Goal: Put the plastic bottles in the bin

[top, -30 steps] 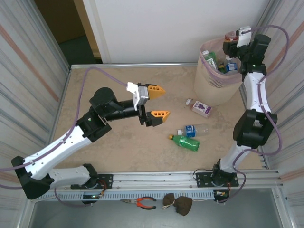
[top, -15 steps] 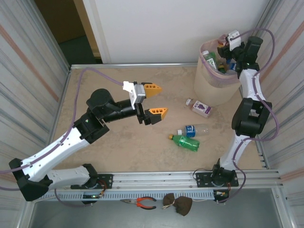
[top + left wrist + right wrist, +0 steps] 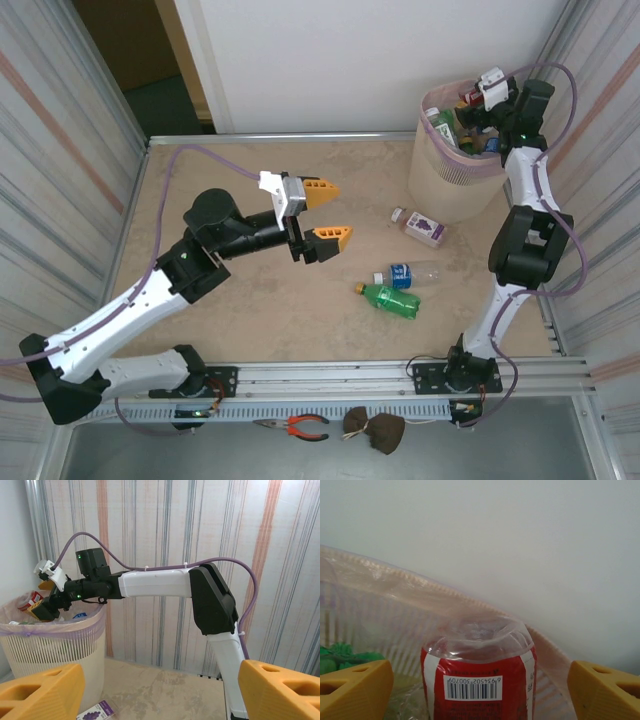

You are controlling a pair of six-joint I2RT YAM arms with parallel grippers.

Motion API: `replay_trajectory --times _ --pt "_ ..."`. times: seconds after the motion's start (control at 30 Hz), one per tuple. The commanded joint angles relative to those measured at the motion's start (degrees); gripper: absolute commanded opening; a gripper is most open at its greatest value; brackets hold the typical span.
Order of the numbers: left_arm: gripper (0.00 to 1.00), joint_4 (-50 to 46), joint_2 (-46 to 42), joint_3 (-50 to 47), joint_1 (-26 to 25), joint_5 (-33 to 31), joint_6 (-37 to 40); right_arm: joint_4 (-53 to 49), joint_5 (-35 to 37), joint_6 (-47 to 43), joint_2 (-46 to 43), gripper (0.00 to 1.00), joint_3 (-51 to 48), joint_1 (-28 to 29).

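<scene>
The left end effector [image 3: 342, 210] hangs over the middle of the counter [image 3: 250, 300]. Its two orange fingers [image 3: 322, 187] are wide apart and hold nothing. The right end effector [image 3: 478, 97] is up over the bin [image 3: 450, 185] in the far right corner. It is open wide too. A bottle with a red label [image 3: 479, 680] sits between its fingers, and they do not touch it. Three bottles lie on the counter near the bin: a bottle with a purple label [image 3: 423, 226], a clear bottle with a blue label [image 3: 405, 273] and a green bottle [image 3: 390, 299].
</scene>
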Motion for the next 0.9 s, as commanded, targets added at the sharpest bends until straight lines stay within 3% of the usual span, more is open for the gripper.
replay_trajectory --times 0.0,0.27,0.3,0.4,0.47,0.53,0.7,0.87 --pt "0.81 1.53 -2.45 -0.55 0.34 -0.47 -0.88 -0.97 -2.94 0.7 -5.4 0.91 -1.19 0.38" --pt "0.8 2.3 -3.32 -1.51 0.3 -0.44 -1.73 -0.95 -5.2 11.64 -7.82 0.92 -0.6 0.03" --pt "0.8 2.47 -3.4 -1.67 0.29 -0.44 -1.77 -0.51 -4.15 14.73 -7.45 0.88 -0.06 0.03" --pt "0.8 2.5 -3.49 -1.79 0.29 -0.65 -1.77 -3.26 -0.8 24.29 -4.42 0.65 5.71 0.01" --pt "0.8 2.52 -3.6 -1.87 0.3 -0.69 -1.73 -7.78 -2.05 29.39 -1.24 0.52 11.1 -0.38" --pt "0.8 2.37 -3.75 -1.9 0.25 -0.89 -1.71 -12.52 -1.54 33.7 2.26 0.46 17.41 -0.36" --pt "0.8 2.23 -4.11 -2.17 0.2 -1.4 -1.52 -17.33 -1.65 39.87 9.46 0.5 27.54 -0.06" --pt "0.8 1.98 -4.8 -2.66 0.25 -1.95 -1.5 -23.25 -1.44 39.62 15.22 0.49 34.36 0.59"
